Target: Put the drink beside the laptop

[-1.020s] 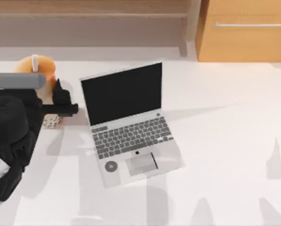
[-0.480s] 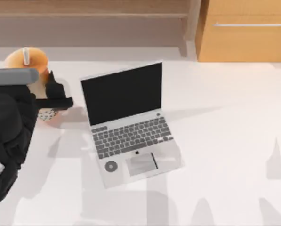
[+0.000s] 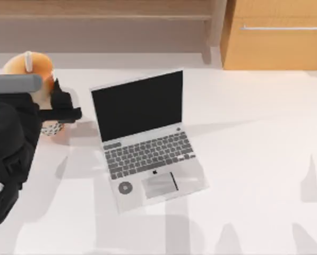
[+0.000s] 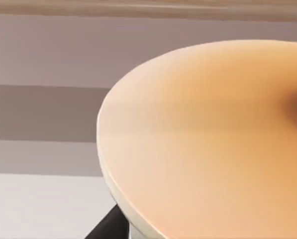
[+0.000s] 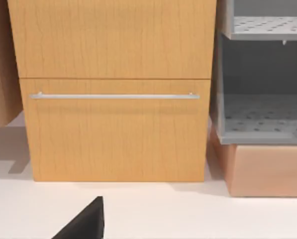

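- My left gripper [image 3: 51, 109] is at the far left of the white table [image 3: 254, 159], up near its back edge, with my left arm's black bulk stretching down along the left border of the top view.
- Its fingers are closed around the drink [image 3: 33, 71], gripping the cup below its orange domed lid; one black finger [image 3: 62, 101] shows on the side of the cup that faces the laptop.
- The drink leans in the top view: the lid and white straw [image 3: 28, 61] sit toward the back of the table, while the pearl-speckled bottom of the cup [image 3: 50, 128] shows nearer the front, just past my finger.
- In my left wrist view the orange lid [image 4: 208, 139] is right up against the camera, with a dark finger [image 4: 108, 226] peeking out under its rim.
- The laptop [image 3: 147, 154] stands open in the middle of the table, black screen upright, keyboard and trackpad toward the front; the drink is to its left, near it but apart, about level with the screen.
- My right wrist view faces a wooden cabinet [image 5: 113, 99] with a metal bar handle; a dark finger tip [image 5: 86, 221] shows low in that view, and I cannot tell whether my right gripper is open or closed.
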`<state>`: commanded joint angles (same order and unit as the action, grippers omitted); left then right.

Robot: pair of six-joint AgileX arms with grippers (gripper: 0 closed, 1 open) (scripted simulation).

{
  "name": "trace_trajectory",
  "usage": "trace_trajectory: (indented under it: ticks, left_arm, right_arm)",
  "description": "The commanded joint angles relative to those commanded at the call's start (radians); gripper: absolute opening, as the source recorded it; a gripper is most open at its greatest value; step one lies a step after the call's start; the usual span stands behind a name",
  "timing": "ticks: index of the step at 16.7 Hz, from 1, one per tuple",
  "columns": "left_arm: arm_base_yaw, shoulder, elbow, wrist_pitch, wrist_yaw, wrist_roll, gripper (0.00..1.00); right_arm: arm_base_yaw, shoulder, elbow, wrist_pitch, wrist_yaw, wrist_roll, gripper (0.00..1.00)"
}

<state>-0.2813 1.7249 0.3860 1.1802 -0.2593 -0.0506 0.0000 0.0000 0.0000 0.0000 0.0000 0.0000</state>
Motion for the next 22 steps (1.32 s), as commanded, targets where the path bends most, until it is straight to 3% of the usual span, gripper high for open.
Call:
trace_trajectory:
  ticks: [9, 13, 22]
  left_arm:
    - [-0.001, 0.006, 0.033, -0.024, -0.003, -0.002, 0.00]
    - [-0.043, -0.019, 0.203, -0.035, -0.088, -0.035, 0.00]
    - [-0.258, 0.055, 0.733, -0.127, -0.346, -0.132, 0.00]
  right_arm:
    - [0.000, 0.000, 0.000, 0.000, 0.000, 0.000, 1.00]
    - [0.000, 0.000, 0.000, 0.000, 0.000, 0.000, 1.00]
    - [0.000, 0.000, 0.000, 0.000, 0.000, 0.000, 1.00]
